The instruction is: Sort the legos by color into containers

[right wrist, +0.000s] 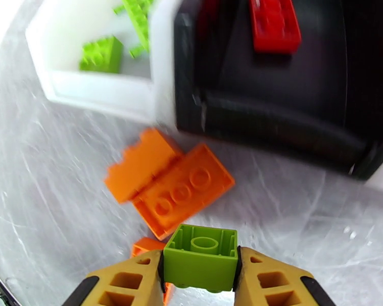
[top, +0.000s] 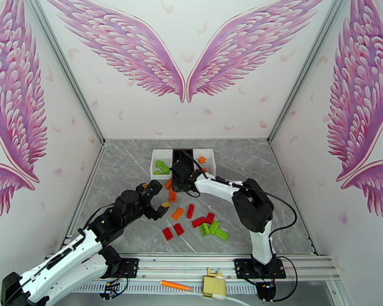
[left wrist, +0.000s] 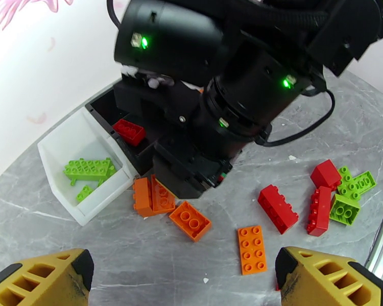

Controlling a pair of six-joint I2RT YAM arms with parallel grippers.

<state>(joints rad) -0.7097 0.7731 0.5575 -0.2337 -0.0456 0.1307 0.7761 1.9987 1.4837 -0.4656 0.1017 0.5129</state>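
Note:
My right gripper (right wrist: 201,271) is shut on a lime green lego (right wrist: 201,257), held a little above two orange legos (right wrist: 171,189) lying on the table. Just beyond them stands a white container (right wrist: 97,90) with green legos in it. Beside it, a black container (right wrist: 273,128) holds a red lego (right wrist: 273,21). From above, the right gripper (top: 177,183) hangs in front of the black container (top: 185,153). My left gripper (left wrist: 184,281) is open over bare table, near an orange lego (left wrist: 252,249). Seen from above, the left gripper (top: 160,202) is left of the loose legos.
A second white container (top: 210,154) at the back right holds an orange lego. Red, orange and green legos (top: 199,222) lie scattered mid-table. The right arm's black wrist (left wrist: 232,98) looms over the containers. An orange stick (top: 176,286) lies on the front rail.

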